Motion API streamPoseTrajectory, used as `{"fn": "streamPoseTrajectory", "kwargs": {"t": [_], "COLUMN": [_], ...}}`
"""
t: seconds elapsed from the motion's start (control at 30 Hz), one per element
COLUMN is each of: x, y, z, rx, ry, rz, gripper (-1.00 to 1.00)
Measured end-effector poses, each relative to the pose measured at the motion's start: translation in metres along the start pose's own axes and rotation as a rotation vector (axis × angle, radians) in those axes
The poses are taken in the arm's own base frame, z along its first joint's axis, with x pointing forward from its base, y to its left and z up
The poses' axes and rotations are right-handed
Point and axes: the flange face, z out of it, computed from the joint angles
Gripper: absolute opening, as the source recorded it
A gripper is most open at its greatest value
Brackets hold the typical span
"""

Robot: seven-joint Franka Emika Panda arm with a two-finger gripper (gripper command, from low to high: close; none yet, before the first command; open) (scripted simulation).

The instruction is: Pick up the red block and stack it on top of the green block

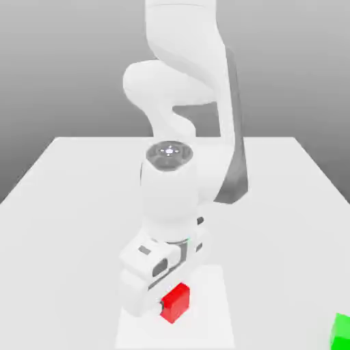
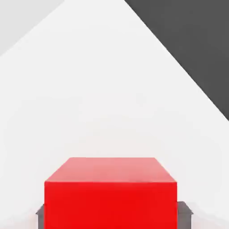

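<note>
The red block (image 1: 176, 302) sits near the table's front edge in the exterior view, tucked under the white hand. My gripper (image 1: 169, 309) is lowered around it and shut on it. In the hand view the red block (image 2: 111, 192) lies close to the camera, with a grey finger (image 2: 40, 215) pressed against one side and the other finger against the opposite side. The green block (image 1: 340, 332) rests on the table at the exterior view's far right, cut off by the frame corner and well apart from the red block.
The white table (image 1: 82, 205) spreads out on both sides of the arm. The arm's white body (image 1: 184, 75) rises at the back centre, behind the hand. A dark area (image 2: 197, 44) lies beyond the table's edge in the hand view.
</note>
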Motion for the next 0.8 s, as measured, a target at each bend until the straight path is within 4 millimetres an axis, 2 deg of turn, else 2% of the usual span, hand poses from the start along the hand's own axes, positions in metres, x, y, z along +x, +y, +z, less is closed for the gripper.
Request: {"fn": "streamPoseTrajectory", "kwargs": {"t": [0.07,0.23,0.3,0.43,0.57,0.73,0.8], "x": [0.0,0.001,0.012,0.051,0.08,0.093,0.094], "y": [0.0,0.0,-0.015,-0.079,-0.161,-0.272,-0.287], "z": [-0.001,-0.049,-0.063,-0.076,-0.086,-0.096,-0.075], "rx": [0.0,0.0,-0.001,-0.006,-0.007,-0.001,0.0], "ry": [0.001,0.001,0.001,0.001,0.002,0.001,0.001], "rz": [0.0,0.0,-0.028,-0.134,-0.249,-0.387,-0.404], "gripper": [-1.0,-1.0,-1.0,-1.0,-1.0,-1.0,-1.0]}}
